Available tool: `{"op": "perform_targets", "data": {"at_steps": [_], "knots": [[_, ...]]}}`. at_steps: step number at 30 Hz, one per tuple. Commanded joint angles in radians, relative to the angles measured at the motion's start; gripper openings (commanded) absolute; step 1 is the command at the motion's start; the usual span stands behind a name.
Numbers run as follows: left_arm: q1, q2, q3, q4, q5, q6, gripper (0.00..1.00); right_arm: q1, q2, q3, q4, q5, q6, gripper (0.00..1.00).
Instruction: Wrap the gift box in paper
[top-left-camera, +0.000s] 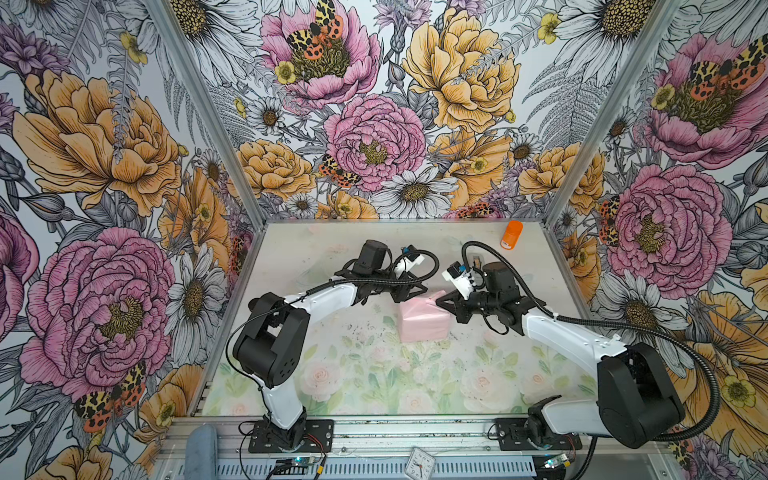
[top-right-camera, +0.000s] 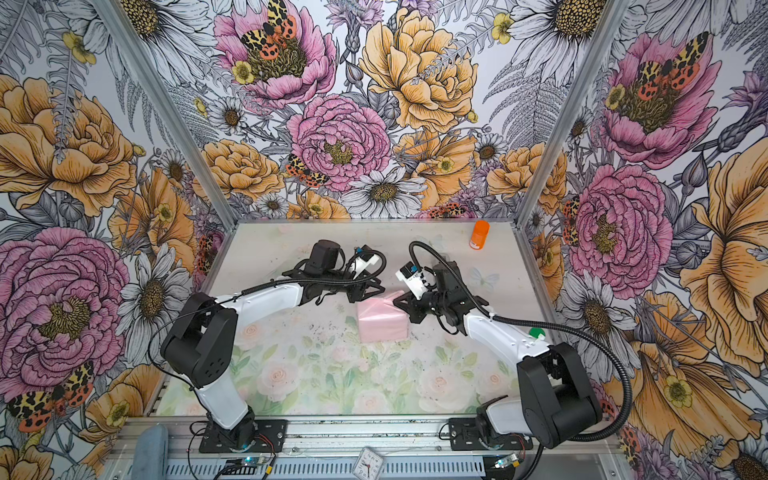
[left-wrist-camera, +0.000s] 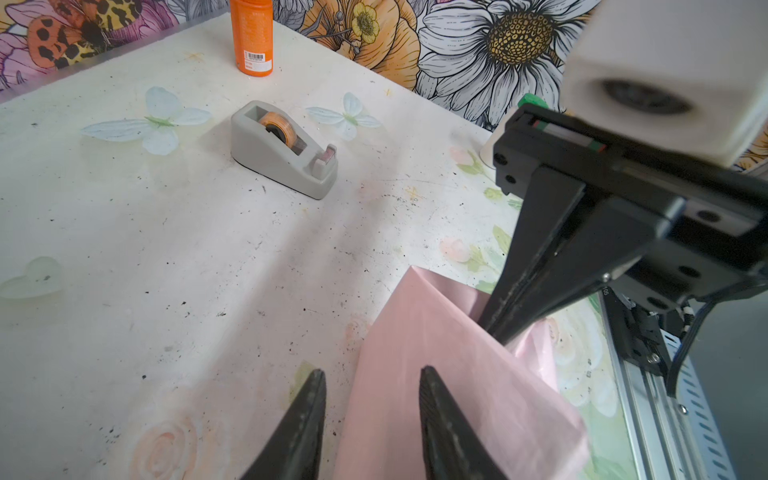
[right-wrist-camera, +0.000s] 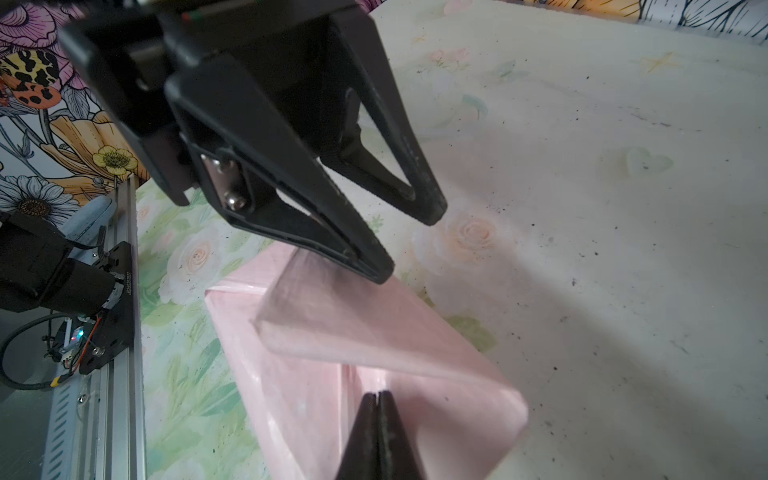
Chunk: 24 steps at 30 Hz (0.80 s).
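Note:
The gift box is hidden under the paper (top-left-camera: 423, 321) (top-right-camera: 382, 321), which is folded round it pale pink side out into a blocky parcel at mid-table. My left gripper (left-wrist-camera: 372, 374) (top-left-camera: 415, 294) is open at the parcel's far left corner. One of its fingers (right-wrist-camera: 380, 268) rests on the paper's top face (right-wrist-camera: 374, 316), and the other hangs over bare table. My right gripper (right-wrist-camera: 377, 395) (top-left-camera: 442, 301) is shut, its joined tips pushed into the paper's folded end (left-wrist-camera: 465, 299) on the parcel's right side.
A grey tape dispenser (left-wrist-camera: 282, 149) sits behind the parcel, and an orange bottle (top-left-camera: 512, 235) (left-wrist-camera: 251, 37) stands at the back right. A green-capped white container (top-right-camera: 536, 332) shows beside the right arm. Flowered walls close in three sides, and a metal rail (top-left-camera: 415, 432) runs along the front.

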Motion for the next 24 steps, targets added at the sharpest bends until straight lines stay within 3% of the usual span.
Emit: {"op": "perform_targets", "data": {"at_steps": [1,3,8,13,16,24], "knots": [[-0.008,-0.041,-0.018,-0.033,-0.007,0.040,0.39,0.009,-0.022,0.012,-0.051,0.027,0.025,0.08],[-0.010,-0.045,-0.025,-0.037,-0.015,0.044,0.39,0.009,-0.060,0.010,-0.056,0.025,0.033,0.12],[-0.014,-0.045,-0.028,-0.068,-0.034,0.070,0.40,0.008,-0.184,0.013,-0.064,0.075,0.108,0.40],[-0.024,-0.055,-0.035,-0.095,-0.068,0.096,0.40,0.011,-0.218,0.058,-0.085,0.273,0.244,0.61],[-0.031,-0.064,-0.042,-0.097,-0.088,0.102,0.40,0.019,-0.154,0.130,-0.179,0.386,0.282,0.65],[-0.044,-0.086,-0.062,-0.097,-0.143,0.113,0.41,0.087,-0.023,0.185,-0.244,0.418,0.304,0.69]]}}
